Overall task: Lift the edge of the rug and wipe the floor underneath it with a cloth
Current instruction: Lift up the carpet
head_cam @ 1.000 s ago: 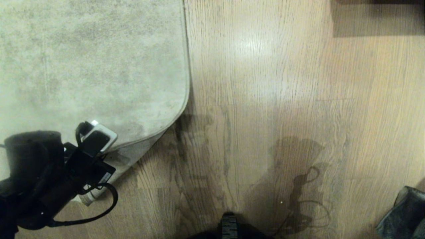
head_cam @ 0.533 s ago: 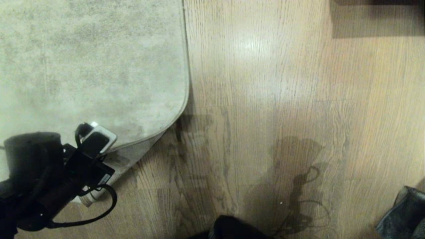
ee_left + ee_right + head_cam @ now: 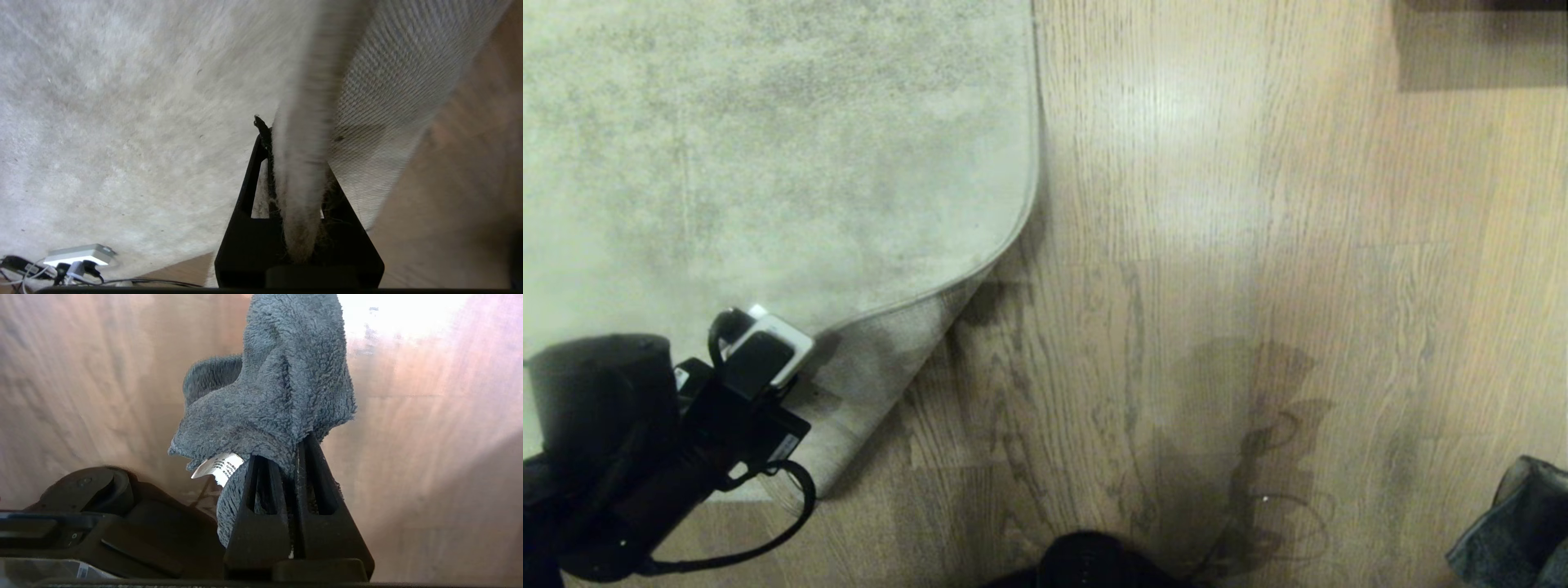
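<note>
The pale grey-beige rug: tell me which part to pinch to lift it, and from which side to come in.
Take the thin bound edge of the pale grey-beige rug near its rounded corner, coming from the bare brown wood floor. The border is slim enough to pinch top and backing together, as the left gripper shows, shut on it with the woven underside exposed.

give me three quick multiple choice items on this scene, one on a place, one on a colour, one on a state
1. Where is the cloth?
A. in the right end effector
B. flat on the rug
C. under the rug

2. What colour is the cloth?
A. pink
B. grey-teal
C. white

3. The rug edge is
A. flat on the floor
B. pinched and raised by the left end effector
C. rolled up

Key: 1 A, the fingers clamp it. 2 B, its pile shows that. 3 B, the woven backing shows.
</note>
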